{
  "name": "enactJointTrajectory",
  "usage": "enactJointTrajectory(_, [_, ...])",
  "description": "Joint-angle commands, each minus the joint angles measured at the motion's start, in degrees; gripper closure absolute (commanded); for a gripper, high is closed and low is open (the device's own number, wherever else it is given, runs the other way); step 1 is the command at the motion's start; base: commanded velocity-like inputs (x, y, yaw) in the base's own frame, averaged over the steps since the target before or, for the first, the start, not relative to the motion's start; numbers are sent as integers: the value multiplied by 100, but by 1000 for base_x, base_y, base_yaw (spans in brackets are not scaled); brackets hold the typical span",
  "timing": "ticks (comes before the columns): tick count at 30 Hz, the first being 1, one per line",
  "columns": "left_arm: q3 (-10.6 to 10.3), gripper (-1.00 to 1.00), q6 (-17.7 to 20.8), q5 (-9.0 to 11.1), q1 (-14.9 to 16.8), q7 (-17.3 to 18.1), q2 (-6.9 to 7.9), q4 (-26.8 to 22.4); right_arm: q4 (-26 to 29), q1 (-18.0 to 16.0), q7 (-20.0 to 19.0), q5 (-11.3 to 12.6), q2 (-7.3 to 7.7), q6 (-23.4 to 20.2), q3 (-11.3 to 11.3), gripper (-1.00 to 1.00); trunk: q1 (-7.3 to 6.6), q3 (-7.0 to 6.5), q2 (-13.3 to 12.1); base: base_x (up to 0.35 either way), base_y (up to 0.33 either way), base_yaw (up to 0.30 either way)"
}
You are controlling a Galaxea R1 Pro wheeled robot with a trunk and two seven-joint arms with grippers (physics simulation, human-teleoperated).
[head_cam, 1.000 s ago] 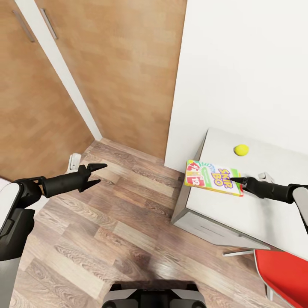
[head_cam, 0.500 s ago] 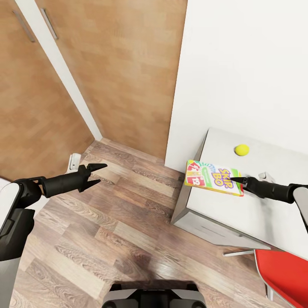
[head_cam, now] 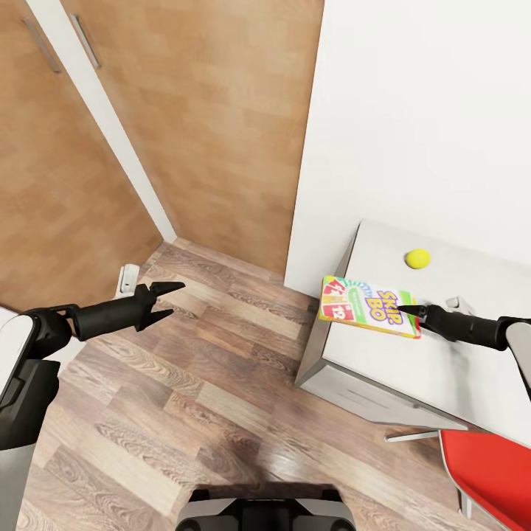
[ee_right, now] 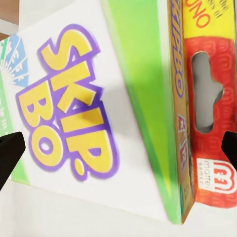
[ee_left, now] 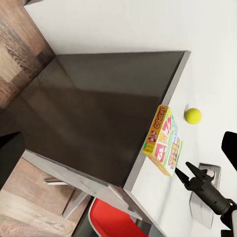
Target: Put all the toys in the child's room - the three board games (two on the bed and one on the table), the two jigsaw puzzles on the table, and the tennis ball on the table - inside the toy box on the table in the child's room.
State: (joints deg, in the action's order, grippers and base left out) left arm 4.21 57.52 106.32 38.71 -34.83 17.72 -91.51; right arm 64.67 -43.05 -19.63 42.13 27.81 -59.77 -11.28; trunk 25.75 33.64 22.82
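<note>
The SKIP BO board game (head_cam: 366, 304) lies near the left end of the table (head_cam: 413, 372), one corner reaching past the table's edge. My right gripper (head_cam: 406, 310) is open at the box's near right corner. In the right wrist view its dark fingertips (ee_right: 10, 150) stand wide apart, with the SKIP BO board game (ee_right: 94, 118) just ahead of them. The tennis ball (head_cam: 417, 258) rests on the table farther back, close to the wall. Out over the wood floor, my left gripper (head_cam: 171, 299) is open and holds nothing. The left wrist view shows the board game (ee_left: 163, 140), the tennis ball (ee_left: 193, 115) and my right gripper (ee_left: 190, 173).
A pale object shows behind my right arm. A red chair (head_cam: 490, 472) stands at the table's near right. Wooden wardrobe doors (head_cam: 199, 110) and a white wall (head_cam: 420, 110) close off the far side. Wood-plank floor (head_cam: 184, 413) lies left of the table.
</note>
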Motion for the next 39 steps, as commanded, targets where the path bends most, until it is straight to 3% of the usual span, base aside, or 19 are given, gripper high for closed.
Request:
enactJointTrajectory(1, [5, -100, 13, 56, 4, -59, 0, -3, 0, -5, -59, -56, -1, -23, -9, -100, 3, 8, 9, 0, 12, 0])
enactJointTrajectory(39, [1, -100, 13, 56, 3, -55, -3, -16, 2, -9, -68, -48, 36, -23, -32, -100, 3, 8, 9, 0, 34, 0])
